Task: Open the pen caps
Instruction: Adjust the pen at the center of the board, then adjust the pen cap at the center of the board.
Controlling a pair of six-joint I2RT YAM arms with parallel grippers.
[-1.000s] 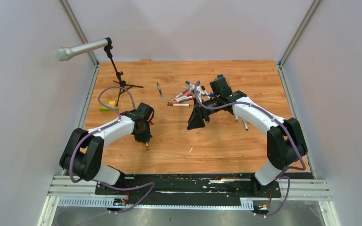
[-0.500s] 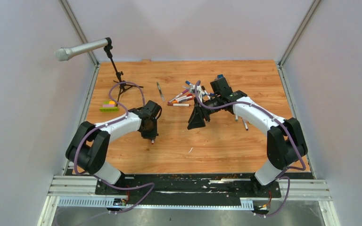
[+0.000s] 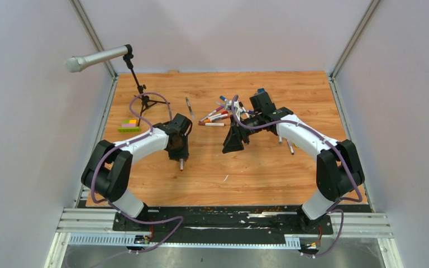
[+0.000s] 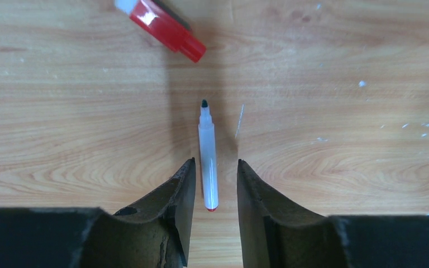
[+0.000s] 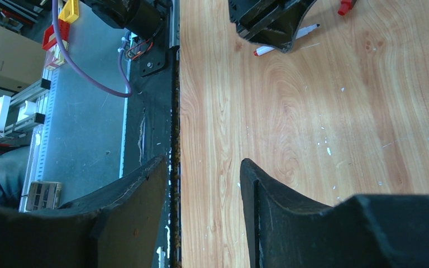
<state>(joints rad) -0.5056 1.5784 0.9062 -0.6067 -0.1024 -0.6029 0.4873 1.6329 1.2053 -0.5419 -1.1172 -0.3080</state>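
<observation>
left end effector (image 4: 215, 164) jaws apart astride uncapped pen (image 4: 206, 145) lying on table (image 4: 341, 72), red cap (image 4: 167, 30) nearby, right end effector (image 5: 203, 162) jaws apart, empty, pen pile (image 3: 215, 116) beyond

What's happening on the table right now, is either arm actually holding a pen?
The left gripper stands open around an uncapped pen that lies on the table between its fingers, touching neither one. A red cap lies apart, beyond the pen's tip. The right gripper hangs open and empty above the table, near the pile of pens farther back.
</observation>
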